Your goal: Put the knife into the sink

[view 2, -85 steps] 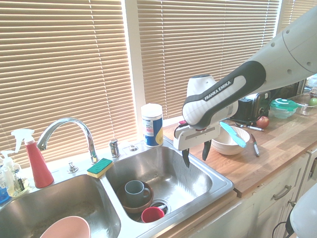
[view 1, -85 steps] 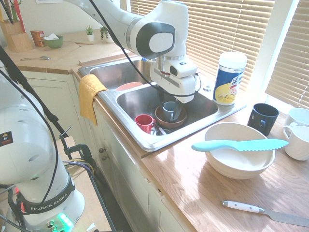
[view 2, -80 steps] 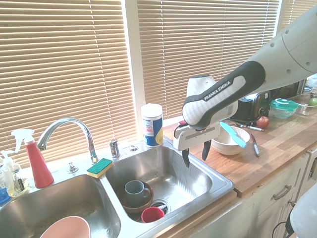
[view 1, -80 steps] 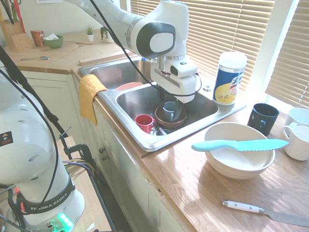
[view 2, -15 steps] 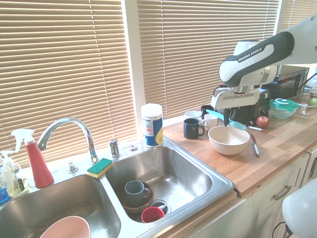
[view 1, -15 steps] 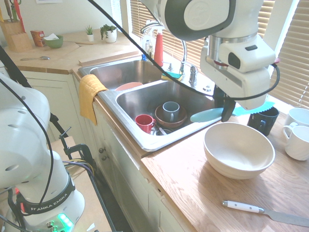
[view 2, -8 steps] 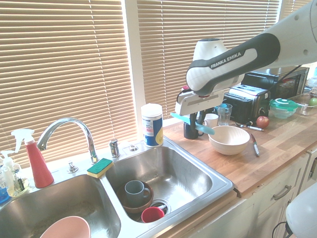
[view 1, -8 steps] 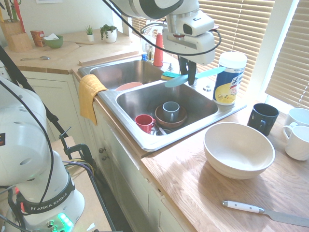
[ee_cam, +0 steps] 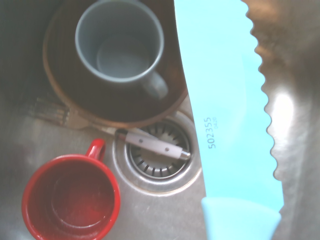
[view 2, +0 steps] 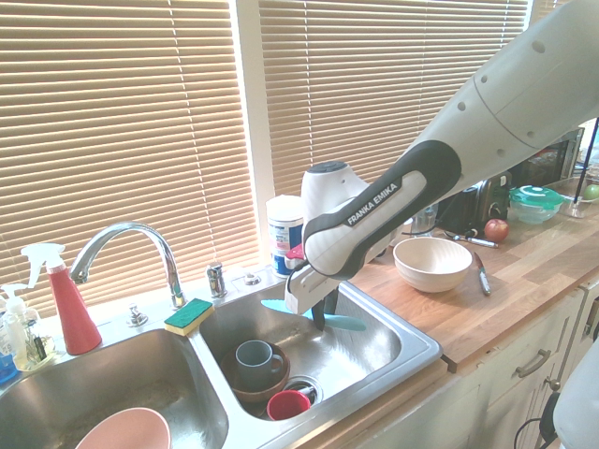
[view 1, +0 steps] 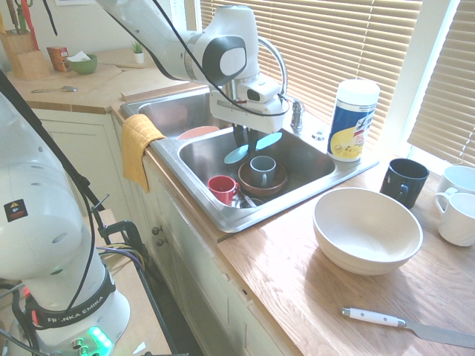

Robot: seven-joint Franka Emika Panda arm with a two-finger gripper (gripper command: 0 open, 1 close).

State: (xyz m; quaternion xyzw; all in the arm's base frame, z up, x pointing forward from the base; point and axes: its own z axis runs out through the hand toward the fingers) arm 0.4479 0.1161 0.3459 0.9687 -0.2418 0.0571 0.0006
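Knife (view 1: 253, 145) is clamped mid-length by the pincer (view 1: 246, 138), held flat over the sink's (view 1: 223, 217) right basin at center frame. Looks like light, stiff, probably slick plastic, so a middle hold seems sensible. Arm is bent down from upper left, wrist vertical above grey mug (view 1: 260, 170) and red cup (view 1: 222, 188).

Knife (view 1: 253, 146): all-turquoise plastic, serrated edge, printed number on the blade; held roughly level in the air, gripped near mid-length, above the right basin. Sink (view 1: 194, 205): stainless steel, double basin, shiny rim, curved faucet (view 2: 126, 245) behind; knife not touching its floor.
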